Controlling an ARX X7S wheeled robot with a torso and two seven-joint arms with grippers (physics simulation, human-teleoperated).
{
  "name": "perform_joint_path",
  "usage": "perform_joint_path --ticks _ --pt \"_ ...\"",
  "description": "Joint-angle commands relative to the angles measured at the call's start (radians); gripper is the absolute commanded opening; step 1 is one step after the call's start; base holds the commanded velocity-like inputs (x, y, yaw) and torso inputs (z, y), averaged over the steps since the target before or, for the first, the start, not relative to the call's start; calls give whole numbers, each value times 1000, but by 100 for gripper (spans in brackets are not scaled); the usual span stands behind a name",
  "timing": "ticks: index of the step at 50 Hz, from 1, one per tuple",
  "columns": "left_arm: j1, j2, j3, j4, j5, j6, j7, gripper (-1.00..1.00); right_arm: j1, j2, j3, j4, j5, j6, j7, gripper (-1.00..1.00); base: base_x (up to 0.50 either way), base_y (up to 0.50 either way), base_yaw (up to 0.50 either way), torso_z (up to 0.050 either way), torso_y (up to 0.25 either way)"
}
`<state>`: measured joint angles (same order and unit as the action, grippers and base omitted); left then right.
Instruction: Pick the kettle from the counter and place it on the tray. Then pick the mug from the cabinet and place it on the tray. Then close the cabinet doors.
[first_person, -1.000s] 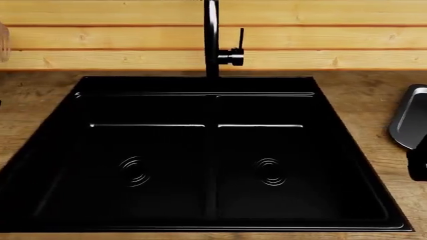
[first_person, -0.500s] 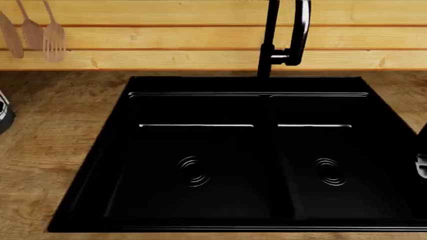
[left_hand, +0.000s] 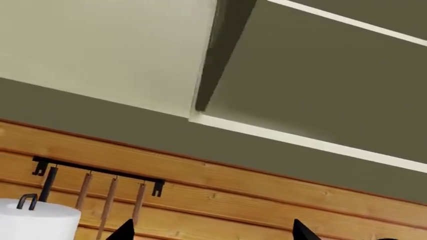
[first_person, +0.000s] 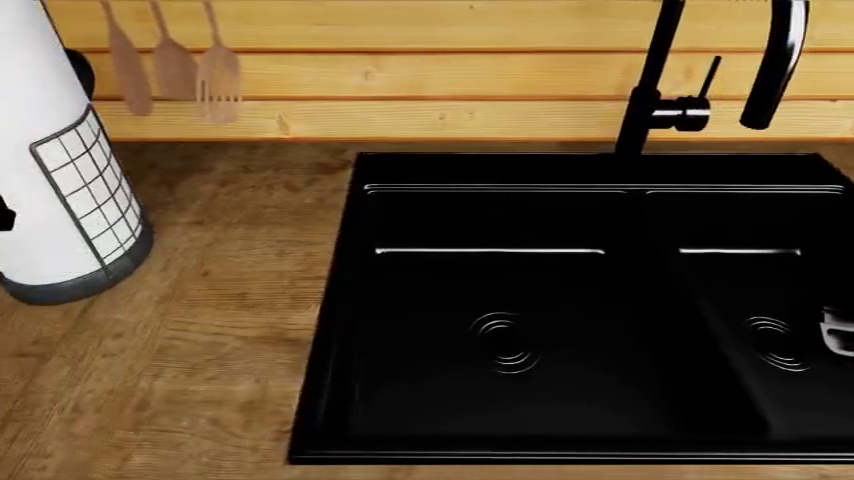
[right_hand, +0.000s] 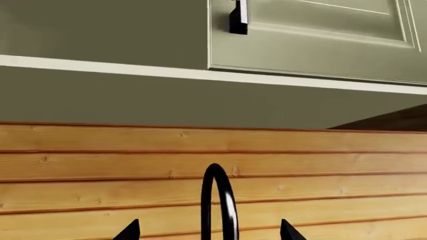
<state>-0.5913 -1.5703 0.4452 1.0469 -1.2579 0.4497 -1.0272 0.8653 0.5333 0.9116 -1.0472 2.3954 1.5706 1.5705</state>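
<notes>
Head view: a big black sink (first_person: 587, 300) is set into the brown tabletop (first_person: 200, 330). A white kettle with a grid-marked panel stands at the left. Wooden spoons (first_person: 174, 60) hang on the wall planks, and a black tap (first_person: 667, 90) stands behind the sink.
Mug, tray: neither of them shows in any view now.
Left tool (left_hand: 210, 231): only two dark tips show at the picture's edge, apart, with nothing between them. It looks open and empty.
Right tool (right_hand: 209, 231): the same, two tips apart and empty. It points at the tap and the planks, with a green cabinet door (right_hand: 313, 35) above.
Step in hand: I think the robot is heading for the kettle.
How to do it well: turn slowly and keep both arms tucked in, away from the kettle. Stop once the kettle is in the middle, then reach for its handle.
</notes>
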Motion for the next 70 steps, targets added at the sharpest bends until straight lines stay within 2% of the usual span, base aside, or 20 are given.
perform_joint_path --ticks 1,17,20,23,25,28,32,34,35,37,45,55,59,64,67,70 --pt "5 0 0 0 4 2 -5 100 -7 -6 4 0 2 0 0 100 0 500 0 0 0" --pt "-21 0 -34 0 -39 -35 -39 100 -22 -19 34 0 2 0 0 100 0 464 0 0 0" --pt "-93 0 -109 -3 -105 -100 -110 100 -40 -38 35 0 -13 0 0 100 0 0 0 0 0" --pt "-212 0 -231 -33 -289 -302 -179 100 -49 -44 32 0 -21 0 0 100 0 0 0 0 0" --pt "-281 2 -305 -69 -358 -401 -224 100 -55 -46 40 0 -18 0 0 100 0 0 0 0 0" --pt "-386 4 -411 -128 -442 -531 -235 100 -58 -47 39 0 -22 0 0 100 0 0 0 0 0" --pt "-487 2 -484 -209 -449 -660 -192 100 -62 -50 49 0 -17 0 0 100 0 0 0 0 0" --pt "-787 218 -271 -282 -495 -960 -227 100 -64 -48 57 0 -11 0 0 100 0 0 0 0 0" --pt "-937 271 -229 -310 -495 -1064 -209 100 -63 -48 54 0 -13 0 0 100 0 0 0 0 0" --pt "-1187 324 -190 -342 -475 -1135 -174 100 -65 -47 55 0 -14 0 0 100 0 0 0 0 0" --pt "-1511 556 -58 -537 -337 -1316 19 100 -67 -42 75 0 2 0 0 100 0 0 0 0 0" --pt "-1759 837 81 -853 -122 -1399 245 100 -73 -44 89 0 13 0 0 100 0 0 0 0 0" --pt "-1764 1045 -75 -955 126 -1566 395 100 -78 -46 88 0 13 0 0 100 0 0 0 0 0" --pt "-1765 1283 -236 -1028 549 -1707 664 100 -86 -41 103 0 26 0 0 100 0 0 0 0 0" --pt "-1765 1392 -309 -1069 785 -1741 823 100 -93 -38 116 0 33 0 0 100 0 0 0 0 0" --pt "-1765 1470 -350 -1126 950 -1735 937 100 -99 -32 126 0 42 0 0 100 0 0 0 0 0"
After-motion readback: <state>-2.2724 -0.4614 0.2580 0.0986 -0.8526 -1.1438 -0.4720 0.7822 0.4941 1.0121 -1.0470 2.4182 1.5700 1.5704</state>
